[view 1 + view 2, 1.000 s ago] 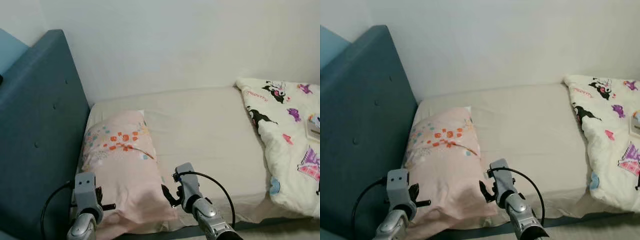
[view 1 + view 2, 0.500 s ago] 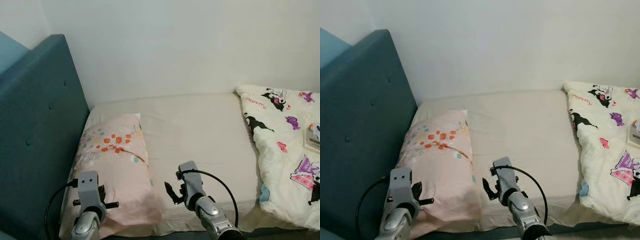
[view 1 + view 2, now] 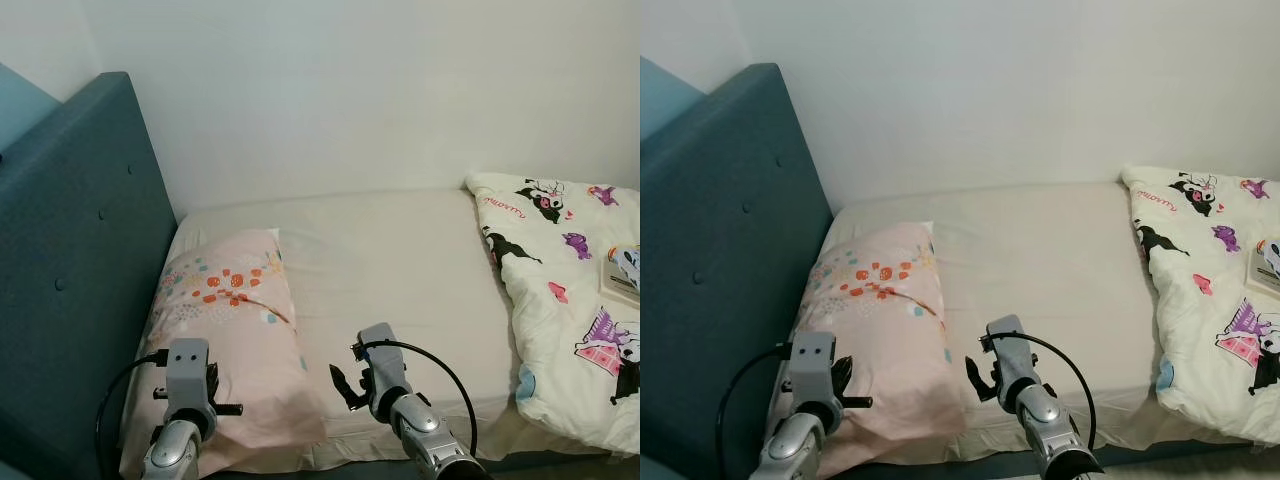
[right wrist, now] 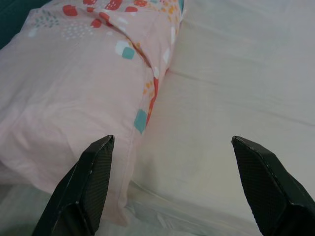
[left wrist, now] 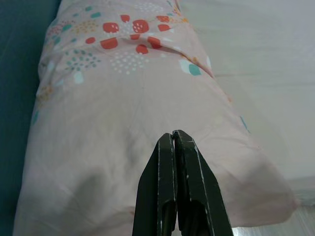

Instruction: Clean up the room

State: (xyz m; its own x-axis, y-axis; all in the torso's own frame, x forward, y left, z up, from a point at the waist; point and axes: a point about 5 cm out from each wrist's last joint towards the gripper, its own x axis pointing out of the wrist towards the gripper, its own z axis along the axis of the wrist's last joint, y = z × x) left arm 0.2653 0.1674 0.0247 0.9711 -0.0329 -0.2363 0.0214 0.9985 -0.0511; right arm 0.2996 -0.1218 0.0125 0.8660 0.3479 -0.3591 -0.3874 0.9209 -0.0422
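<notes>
1. Where the mattress meets the padded blue headboard, I log a soft pink pillow, dotted print, lying flat.
2. Left gripper: fingers pressed together, empty, above the pillow's near end.
3. Right gripper: fingers spread wide, empty, beside the pillow's edge.
4. Cartoon-print quilt: crumpled, to my right.
5. Since half a second ago: pillow unmoved; left gripper shifted slightly inward.

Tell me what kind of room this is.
Most likely a bedroom: a bed with a padded blue headboard, a pink pillow at its head, and a cartoon-print quilt bunched at the far end.
</notes>
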